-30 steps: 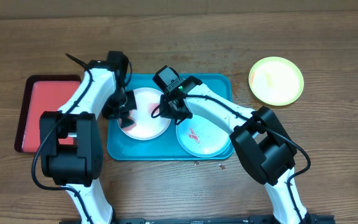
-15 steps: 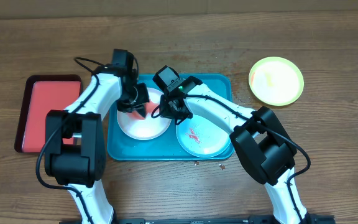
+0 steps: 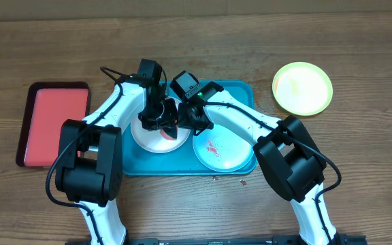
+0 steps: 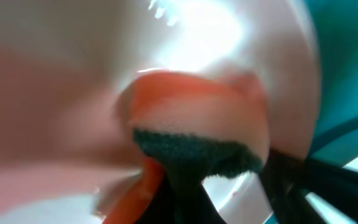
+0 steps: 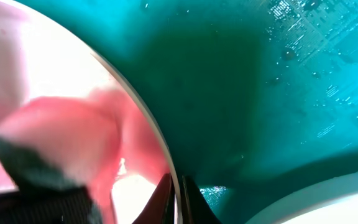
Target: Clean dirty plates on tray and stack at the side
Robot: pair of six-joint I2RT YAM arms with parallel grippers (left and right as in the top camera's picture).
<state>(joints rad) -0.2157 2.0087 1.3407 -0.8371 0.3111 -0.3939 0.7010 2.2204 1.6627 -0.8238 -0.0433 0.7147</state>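
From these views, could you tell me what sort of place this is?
Probably a robotics lab bench: a wooden table, a teal tray, and the left gripper pressing a sponge on a white plate.

Wooden table (image 3: 373, 156) with red tray (image 3: 53, 122), teal tray (image 3: 240, 92) and yellow-green plate (image 3: 303, 88) directly on it.

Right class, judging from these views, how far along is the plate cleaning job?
Partly done, apparently: the yellow-green plate lies off the tray. In hand: the left hand presses a sponge on the white plate, whose rim the right hand pinches. Left: the mint plate, red-smeared, on the tray; no stack yet.
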